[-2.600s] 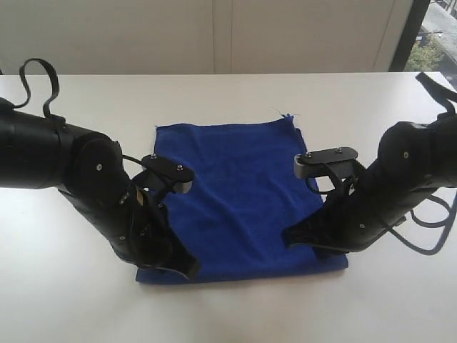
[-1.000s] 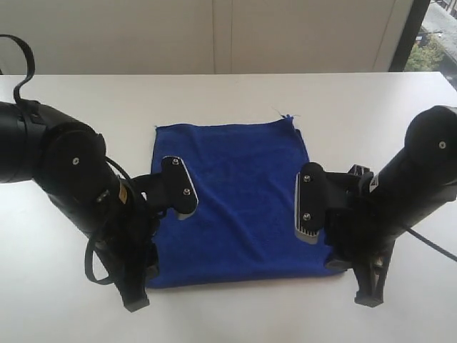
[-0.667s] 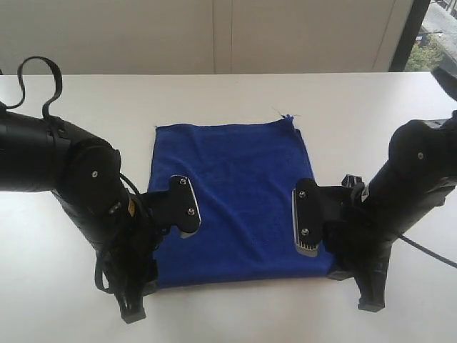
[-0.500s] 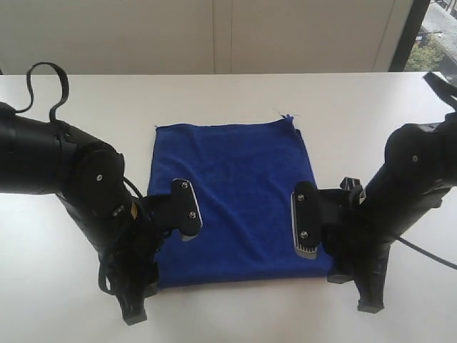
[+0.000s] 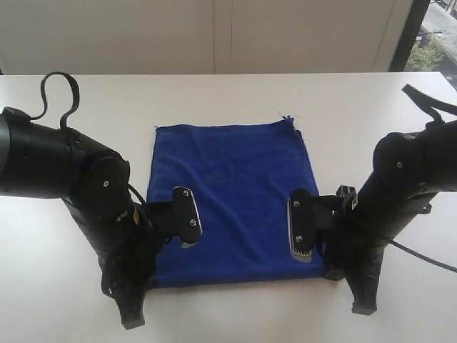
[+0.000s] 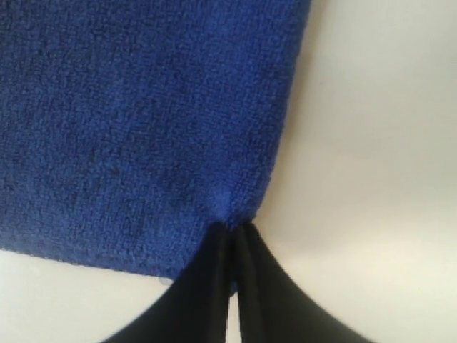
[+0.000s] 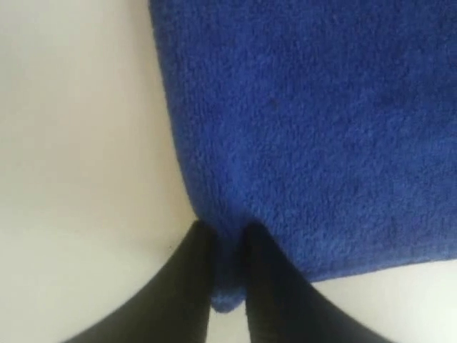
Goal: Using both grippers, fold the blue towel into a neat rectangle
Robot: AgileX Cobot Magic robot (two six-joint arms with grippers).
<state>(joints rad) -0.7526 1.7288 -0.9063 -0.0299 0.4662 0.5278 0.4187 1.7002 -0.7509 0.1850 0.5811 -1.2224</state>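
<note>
Two corners of the blue towel (image 5: 232, 186) are pinched by the left claw (image 6: 232, 229) and right claw (image 7: 227, 234); next, they likely must be lifted together.

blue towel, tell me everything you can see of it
The blue towel is a deep royal-blue plush cloth, roughly rectangular, lying flat and spread open on the white table, not yet folded. In the exterior view a small loose thread sticks out at its far right corner. The left tool pinches its near left corner and the right tool pinches its near right corner, both down at the table.
</note>
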